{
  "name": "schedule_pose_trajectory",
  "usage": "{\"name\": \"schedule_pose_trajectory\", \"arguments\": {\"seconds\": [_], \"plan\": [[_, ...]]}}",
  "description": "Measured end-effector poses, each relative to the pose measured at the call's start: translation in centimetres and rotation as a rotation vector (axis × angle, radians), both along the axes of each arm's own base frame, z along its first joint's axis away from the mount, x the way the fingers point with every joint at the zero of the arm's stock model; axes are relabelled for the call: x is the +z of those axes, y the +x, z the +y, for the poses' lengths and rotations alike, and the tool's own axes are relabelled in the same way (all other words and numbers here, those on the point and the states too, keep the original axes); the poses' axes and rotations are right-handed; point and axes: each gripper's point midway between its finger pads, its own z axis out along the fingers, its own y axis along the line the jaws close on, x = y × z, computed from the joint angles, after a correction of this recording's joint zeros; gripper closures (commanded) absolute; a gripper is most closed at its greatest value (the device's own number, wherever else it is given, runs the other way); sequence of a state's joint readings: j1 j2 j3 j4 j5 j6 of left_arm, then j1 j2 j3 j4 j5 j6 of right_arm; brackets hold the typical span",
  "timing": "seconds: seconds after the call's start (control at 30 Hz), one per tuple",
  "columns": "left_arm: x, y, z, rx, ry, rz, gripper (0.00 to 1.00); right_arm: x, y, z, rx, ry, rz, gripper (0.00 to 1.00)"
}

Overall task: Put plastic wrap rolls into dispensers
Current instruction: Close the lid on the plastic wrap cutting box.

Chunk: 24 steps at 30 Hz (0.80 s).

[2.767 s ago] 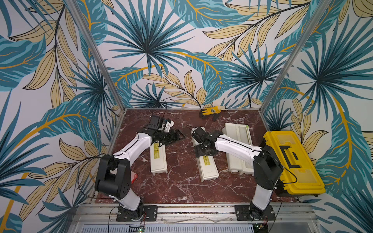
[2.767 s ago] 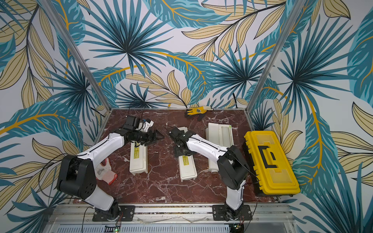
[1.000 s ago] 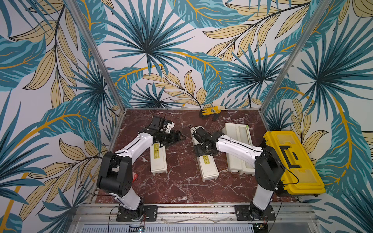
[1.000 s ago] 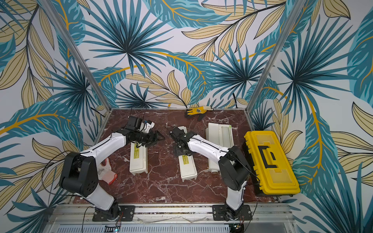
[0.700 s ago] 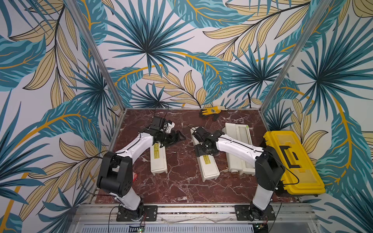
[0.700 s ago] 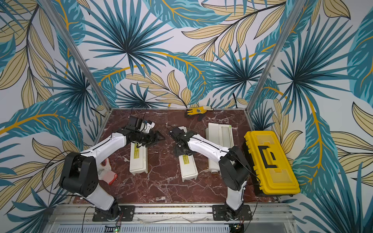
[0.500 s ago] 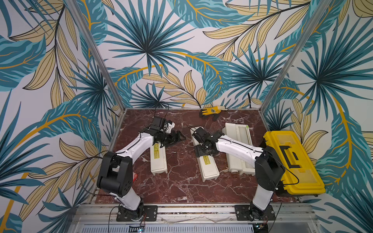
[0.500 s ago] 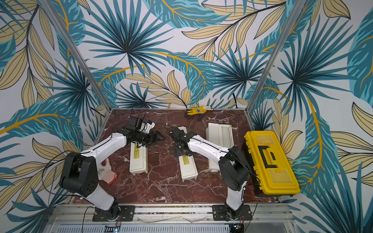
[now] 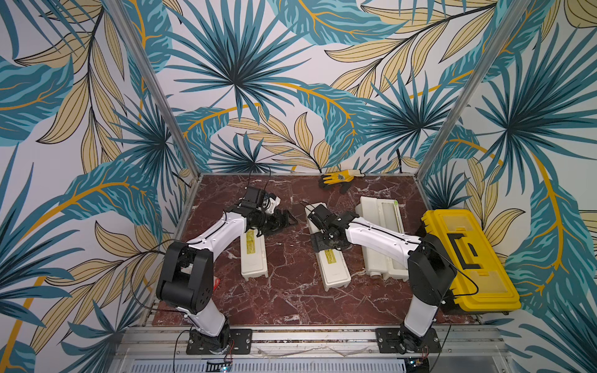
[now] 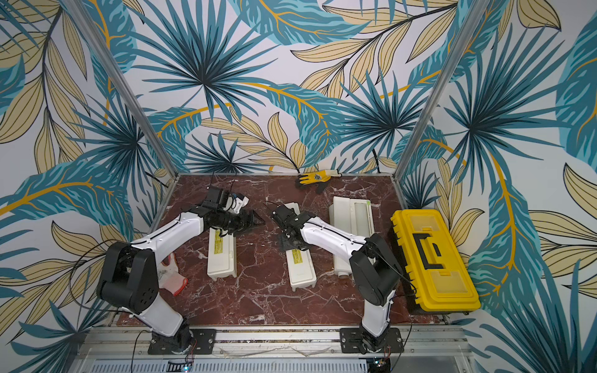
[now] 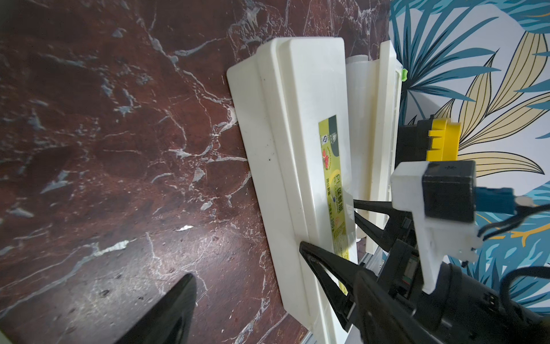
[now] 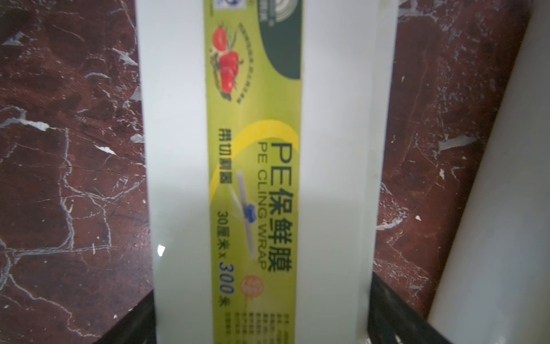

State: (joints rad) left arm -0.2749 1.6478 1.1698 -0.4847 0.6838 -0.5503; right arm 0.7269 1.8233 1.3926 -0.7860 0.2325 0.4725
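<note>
Securing the middle dispenser (image 9: 334,271) appears to be the step in hand. From where I stand, the right gripper (image 9: 328,247) hangs low over that closed box, around the middle of its length. Its jaws are spread wide, one to each long side, and nothing is lifted; whether they touch the walls cannot be made out. The left gripper (image 9: 287,221) hovers over the bare surface (image 9: 290,290) between the left dispenser (image 9: 254,258) and the middle one, jaws apart and empty. Both of those boxes lie flat with lids down, so their contents are hidden. The third dispenser (image 9: 387,210), just beside the yellow toolbox (image 9: 468,258), lies with its lid thrown back. A milky roll (image 11: 358,98) rests in its trough. The next move probably calls for the right arm to rise clear, cross to the third box and swing its lid shut without knocking the roll out. In the right wrist view, the yellow-green label (image 12: 253,149) reads "PE CLING WRAP", "PE保鲜膜" and "30厘米 x 300米", printed below a picture of tomatoes. The finer print is too blurred to read. The mark on the yellow glove (image 9: 339,177) at the back is illegible.
</note>
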Motion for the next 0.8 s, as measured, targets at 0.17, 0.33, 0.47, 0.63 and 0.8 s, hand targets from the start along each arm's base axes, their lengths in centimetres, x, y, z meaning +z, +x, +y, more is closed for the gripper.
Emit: {"name": "schedule_pose_trajectory", "arguments": {"seconds": [0.17, 0.33, 0.47, 0.63, 0.8], "plan": [[-0.2, -0.1, -0.2, -0.004, 0.001, 0.005, 0.16, 0.0, -0.1, -0.2, 0.005, -0.012, 0.002, 0.1], [-0.2, -0.2, -0.3, -0.008, 0.001, 0.006, 0.16, -0.1, -0.2, -0.3, 0.009, -0.018, 0.005, 0.01], [-0.2, -0.2, -0.4, -0.007, 0.0, 0.011, 0.15, -0.7, -0.8, -1.0, 0.007, -0.044, 0.028, 0.01], [-0.3, -0.5, -0.9, -0.014, -0.002, 0.019, 0.15, -0.9, -1.1, -1.1, 0.008, -0.05, 0.04, 0.01], [-0.8, -0.8, -1.3, -0.025, 0.001, 0.036, 0.15, -1.1, -1.6, -1.2, 0.014, -0.049, 0.065, 0.01]]}}
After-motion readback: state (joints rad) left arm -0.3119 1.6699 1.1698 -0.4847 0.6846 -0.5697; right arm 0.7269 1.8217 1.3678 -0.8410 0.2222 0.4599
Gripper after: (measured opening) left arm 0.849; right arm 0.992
